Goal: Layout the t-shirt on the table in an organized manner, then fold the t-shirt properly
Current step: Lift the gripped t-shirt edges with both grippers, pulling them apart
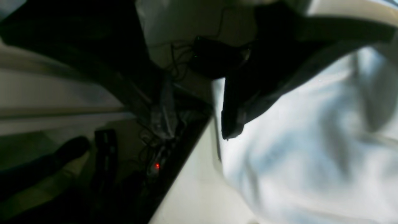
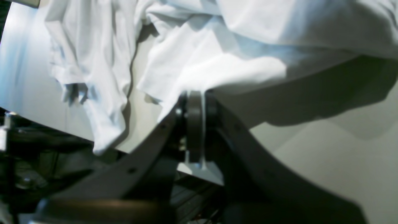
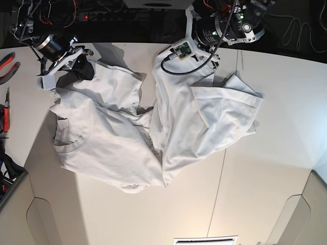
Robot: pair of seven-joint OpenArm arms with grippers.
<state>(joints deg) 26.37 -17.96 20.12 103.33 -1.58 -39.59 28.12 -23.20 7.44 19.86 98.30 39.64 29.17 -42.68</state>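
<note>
My right claw [image 2: 195, 102] is clamped on the t-shirt [image 3: 153, 132] at far left; my left claw [image 1: 231, 130], far edge of the table [image 3: 255, 194], fingers apart.

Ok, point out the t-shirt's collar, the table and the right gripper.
t-shirt [image 3: 69, 139]: base view, on the ribbed collar.
table [image 3: 265, 199]: base view, on bare tabletop near a seam.
right gripper [image 2: 195, 102]: right wrist view, at the closed fingertips pinching shirt fabric.
</note>
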